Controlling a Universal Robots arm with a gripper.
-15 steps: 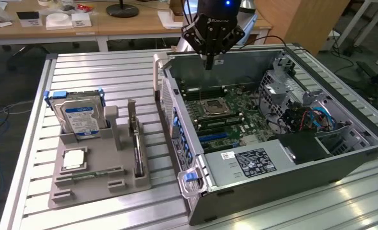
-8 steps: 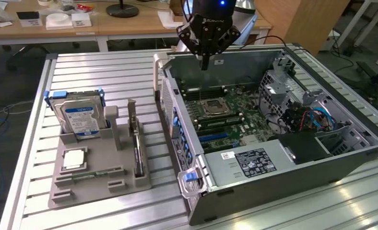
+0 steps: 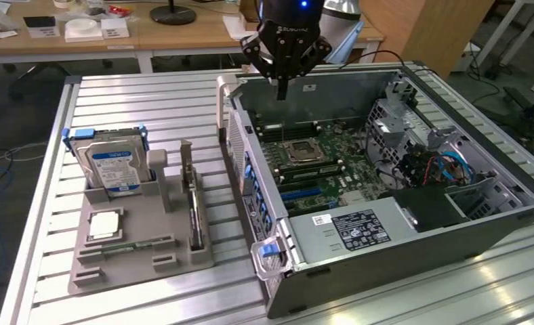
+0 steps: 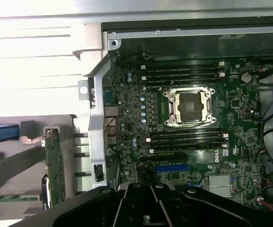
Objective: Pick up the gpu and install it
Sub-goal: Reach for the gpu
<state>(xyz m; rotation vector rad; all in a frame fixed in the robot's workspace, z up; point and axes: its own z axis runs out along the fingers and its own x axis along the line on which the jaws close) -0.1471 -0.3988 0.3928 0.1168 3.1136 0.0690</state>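
Gpu [image 3: 194, 210] stands edgewise in the grey holder [image 3: 140, 271]; the closed, empty tool [image 3: 282, 89] hangs above the open case [image 3: 385, 258].

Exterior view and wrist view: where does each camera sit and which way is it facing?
Exterior view: off the arm, high up, looking down across the table at the open computer case, the gray holder and the graphics card; the shut hand hangs over the case.
Wrist view: on the wrist, looking down into the case at the motherboard; the hand's dark body shows.
Shared: the processor socket and the graphics card standing on edge in the holder.
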